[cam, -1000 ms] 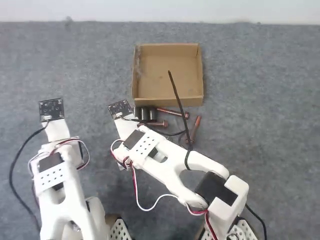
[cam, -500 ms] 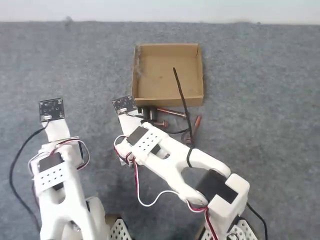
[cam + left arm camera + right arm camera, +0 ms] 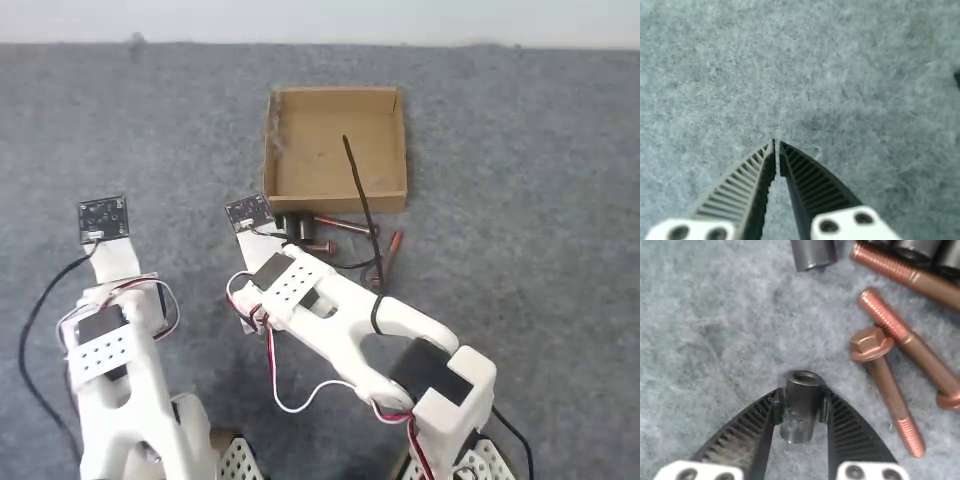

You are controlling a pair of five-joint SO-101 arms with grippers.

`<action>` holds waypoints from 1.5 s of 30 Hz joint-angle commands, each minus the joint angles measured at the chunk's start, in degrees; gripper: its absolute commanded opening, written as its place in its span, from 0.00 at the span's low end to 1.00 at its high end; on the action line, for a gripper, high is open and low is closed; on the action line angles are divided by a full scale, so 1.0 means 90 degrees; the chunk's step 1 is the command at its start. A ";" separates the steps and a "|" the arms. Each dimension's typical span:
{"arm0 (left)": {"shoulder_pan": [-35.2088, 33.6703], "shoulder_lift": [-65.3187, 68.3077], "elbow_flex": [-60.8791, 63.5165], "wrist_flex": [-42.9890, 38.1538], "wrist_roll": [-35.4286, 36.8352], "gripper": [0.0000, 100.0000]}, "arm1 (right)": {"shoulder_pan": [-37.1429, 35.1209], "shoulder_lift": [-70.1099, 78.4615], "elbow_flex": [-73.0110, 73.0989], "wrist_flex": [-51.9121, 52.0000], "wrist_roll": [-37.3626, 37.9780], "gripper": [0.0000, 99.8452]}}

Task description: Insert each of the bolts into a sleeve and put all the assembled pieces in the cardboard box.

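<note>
My right gripper (image 3: 801,399) is part open around a dark sleeve (image 3: 800,412), standing upright on the grey carpet. Beside it lie copper bolts (image 3: 882,385), one with its hex head (image 3: 867,345) near the sleeve. A second dark sleeve (image 3: 813,252) stands farther off. In the high view the cardboard box (image 3: 335,203) sits at the centre back, with bolts (image 3: 342,225) and sleeves (image 3: 290,224) along its front wall. The right arm (image 3: 300,290) ends just before them. My left gripper (image 3: 776,146) is shut over bare carpet, well to the left of the parts.
A black cable (image 3: 362,215) from the right arm crosses over the box front and the bolts. Another bolt (image 3: 393,248) lies right of the cable. The left arm (image 3: 105,340) stands at the left front. Grey carpet covers the table.
The right arm has shifted slightly forward and to the right, toward the box front. The left arm has not moved.
</note>
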 commanded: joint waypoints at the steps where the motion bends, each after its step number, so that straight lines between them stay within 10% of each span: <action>1: 0.0029 0.0029 -0.0278 -0.0156 0.0010 0.01 | 0.0054 0.0181 -0.0225 -0.0396 -0.0029 0.12; 18: 0.0029 0.0029 -0.0278 -0.0156 0.0000 0.01 | 0.0503 -0.0640 -0.0996 0.1998 0.0615 0.01; 30: 0.0479 -0.0020 -0.0073 -0.0176 -0.0039 0.01 | 0.4567 -0.3316 0.0313 0.2281 0.1739 0.01; 45: 0.1221 -0.0020 -0.0083 -0.0166 -0.0010 0.01 | 0.7810 -0.4039 0.3106 0.1099 0.3165 0.01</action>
